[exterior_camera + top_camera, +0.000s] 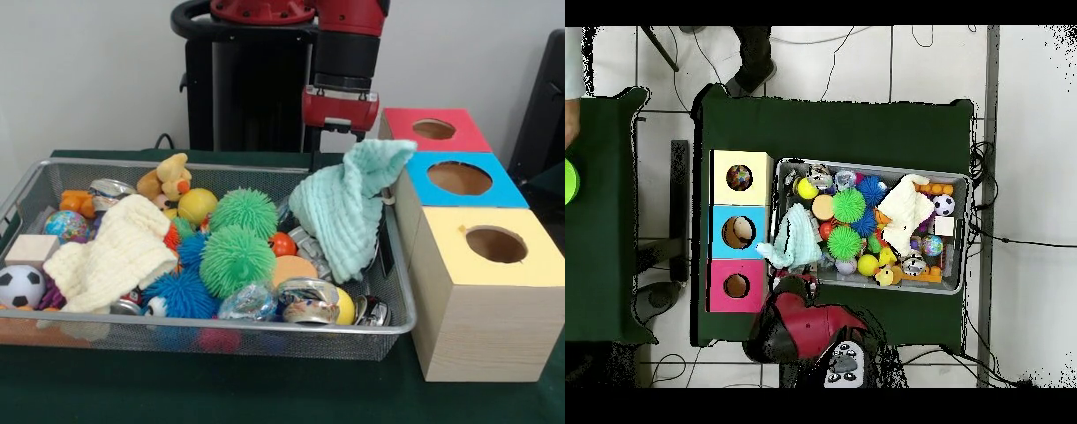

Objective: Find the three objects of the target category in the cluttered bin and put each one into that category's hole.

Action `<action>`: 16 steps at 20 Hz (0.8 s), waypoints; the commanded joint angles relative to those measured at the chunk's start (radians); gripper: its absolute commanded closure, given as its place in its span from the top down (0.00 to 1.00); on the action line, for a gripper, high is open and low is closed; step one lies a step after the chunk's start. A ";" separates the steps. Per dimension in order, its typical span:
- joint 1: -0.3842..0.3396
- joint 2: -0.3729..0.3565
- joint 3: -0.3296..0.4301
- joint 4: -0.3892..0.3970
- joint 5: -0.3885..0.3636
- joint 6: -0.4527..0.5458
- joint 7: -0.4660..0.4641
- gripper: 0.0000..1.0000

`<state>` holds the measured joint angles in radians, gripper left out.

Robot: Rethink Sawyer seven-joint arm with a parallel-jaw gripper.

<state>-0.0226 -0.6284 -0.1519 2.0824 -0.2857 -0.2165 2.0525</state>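
A mint green cloth (346, 212) hangs in a peak above the right end of the wire bin (221, 325), beside the blue box (503, 190). My gripper (329, 170) is at that peak, fully open. From overhead the cloth (795, 240) reaches from the bin (960, 282) toward the blue box (720, 232). A cream cloth (115, 252) lies over the toys at the bin's left end. The red box (402, 132) and yellow box (441, 238) each have a round hole on top.
The bin holds several spiky balls (234, 258), crushed cans (305, 300), a plush duck (168, 179), a small football (19, 285) and a wooden block (31, 249). The three boxes stand in a row against the bin. A person's sleeve (571, 80) shows at the overhead view's left edge.
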 commanded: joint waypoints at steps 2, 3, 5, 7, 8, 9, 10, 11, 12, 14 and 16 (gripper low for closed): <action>-0.083 0.026 0.034 -0.008 -0.024 -0.022 0.124 1.00; -0.109 0.023 0.044 -0.018 -0.044 -0.012 0.108 1.00; -0.165 0.024 0.070 -0.033 -0.087 -0.004 0.079 1.00; -0.223 0.021 0.109 -0.040 -0.123 0.018 0.060 1.00; -0.260 0.016 0.142 -0.036 -0.134 0.042 0.057 1.00; -0.297 0.011 0.176 -0.033 -0.144 0.066 0.054 1.00; -0.345 0.001 0.224 -0.027 -0.143 0.115 0.046 1.00; -0.393 -0.008 0.271 -0.021 -0.141 0.164 0.038 1.00; -0.426 -0.029 0.308 -0.015 -0.128 0.220 0.022 1.00; -0.479 -0.074 0.373 -0.005 -0.101 0.321 -0.011 1.00; -0.514 -0.113 0.412 -0.005 -0.076 0.400 -0.046 1.00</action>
<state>-0.4324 -0.6565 0.0205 2.0825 -0.3780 -0.0797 2.0525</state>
